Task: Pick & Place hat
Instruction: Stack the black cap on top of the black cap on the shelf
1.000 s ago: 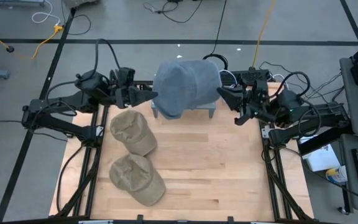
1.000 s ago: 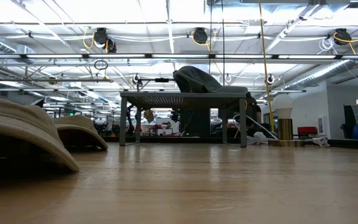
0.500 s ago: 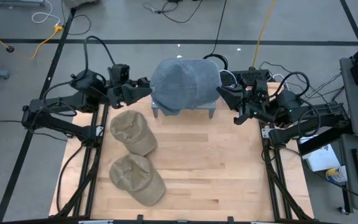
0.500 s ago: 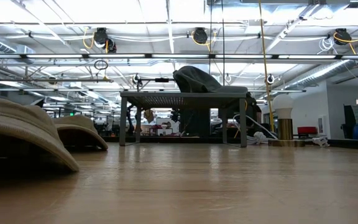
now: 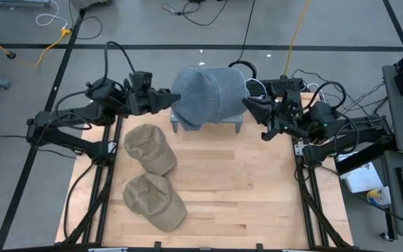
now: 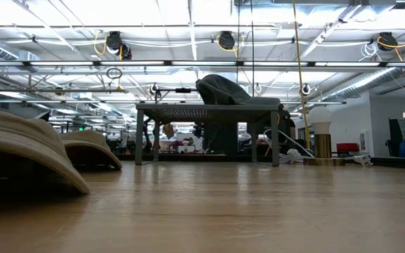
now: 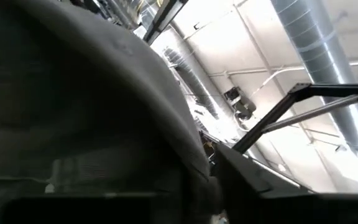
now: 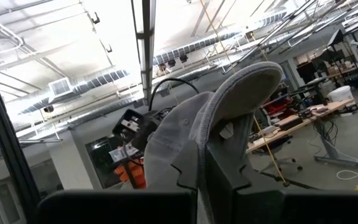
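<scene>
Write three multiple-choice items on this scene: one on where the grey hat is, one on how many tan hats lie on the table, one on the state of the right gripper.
1. Where is the grey hat?
A. In the air above the small stand at the far edge of the table
B. On the floor
C. Stacked on the tan hats

2. How many tan hats lie on the table?
A. None
B. Two
C. Four

3. What is the right gripper doing?
A. Hanging open over the tan hats
B. Shut on the grey hat's edge
C. Resting flat on the table

Answers:
1 A, the high view shows the hat held in the air above the stand between the two arms.
2 B, one tan hat and a second tan hat lie on the table's left part.
3 B, the right wrist view shows its fingers pinching the grey brim.
</scene>
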